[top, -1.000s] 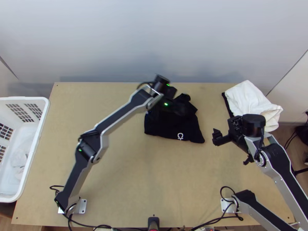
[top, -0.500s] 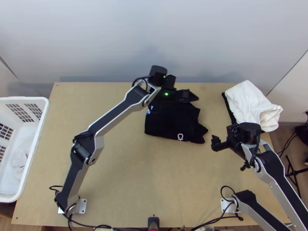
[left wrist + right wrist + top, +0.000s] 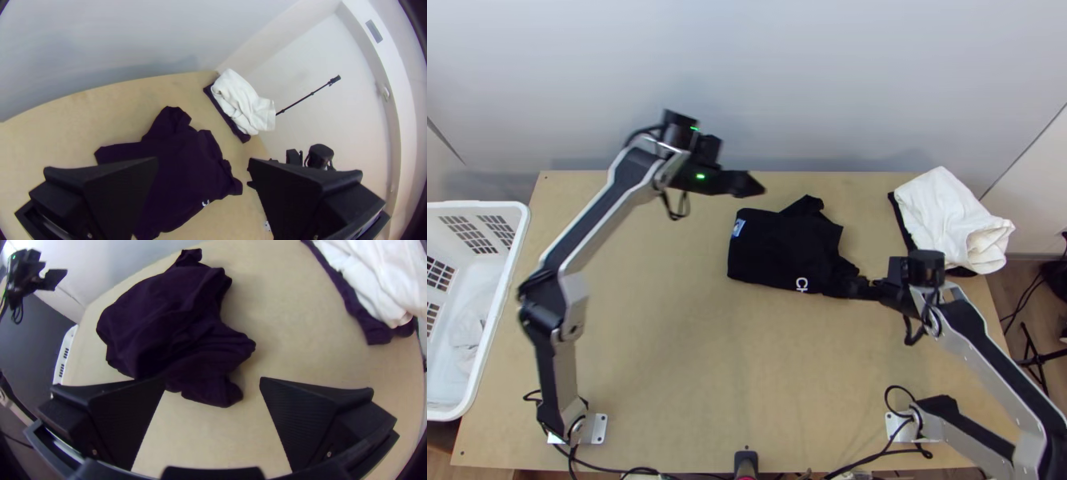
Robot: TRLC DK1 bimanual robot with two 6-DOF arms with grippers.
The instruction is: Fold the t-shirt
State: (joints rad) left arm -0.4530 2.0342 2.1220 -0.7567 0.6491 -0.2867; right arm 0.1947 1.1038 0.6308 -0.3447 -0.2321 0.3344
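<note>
Well, from where I stand, the t-shirt (image 3: 787, 248) is a dark, rumpled bundle on the wooden table (image 3: 659, 336), and neither pair of jaws has hold of it. The left gripper (image 3: 753, 186) is up near the wall side, its jaws parted wide with nothing between them; the shirt lies apart from its tips, to their right and nearer the arm bases. The right gripper (image 3: 861, 288) is right at the shirt's near right corner, its jaws also spread and holding nothing. I can't tell whether it touches the cloth there.

The shirt looks partly folded over on itself, with creases and a lumpy corner just ahead of the right jaws. One piece of it sticks out on the wall side, to the right of the left gripper's tips. The blue-and-white patch (image 3: 738, 229) sits at the shirt's side closer to the left jaws, while the white lettering (image 3: 801, 283) runs by its near edge, left of the right jaws.

Beyond the right gripper, toward the wall and off to its right, a crumpled white cloth (image 3: 947, 212) rests on a dark cloth (image 3: 371, 331). Well off to the left of both grippers stands a white basket (image 3: 475, 205).
</note>
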